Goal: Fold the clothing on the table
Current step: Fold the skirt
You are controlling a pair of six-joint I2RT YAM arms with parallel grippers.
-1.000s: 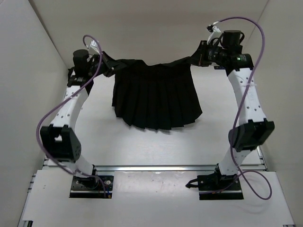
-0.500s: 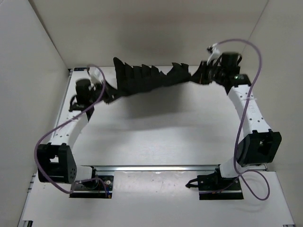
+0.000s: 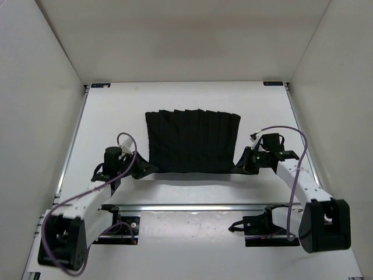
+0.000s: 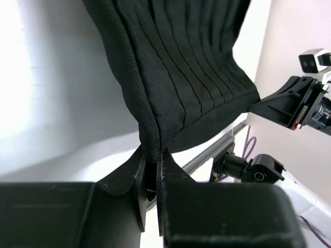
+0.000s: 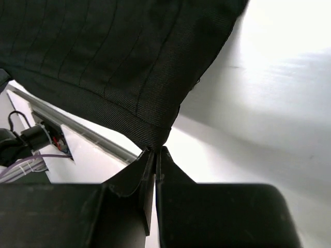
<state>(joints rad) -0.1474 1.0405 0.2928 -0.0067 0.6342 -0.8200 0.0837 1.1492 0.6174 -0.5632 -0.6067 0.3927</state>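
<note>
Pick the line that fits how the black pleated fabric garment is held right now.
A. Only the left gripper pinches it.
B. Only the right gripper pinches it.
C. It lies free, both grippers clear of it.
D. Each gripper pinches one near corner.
D: the left gripper and the right gripper are each shut on a near corner of the black pleated fabric garment.

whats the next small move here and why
Probably lower both corners onto the white tabletop and let go: the left gripper and right gripper each pinch a near corner of the black pleated fabric garment, whose far part lies flat, near edge lifted.
</note>
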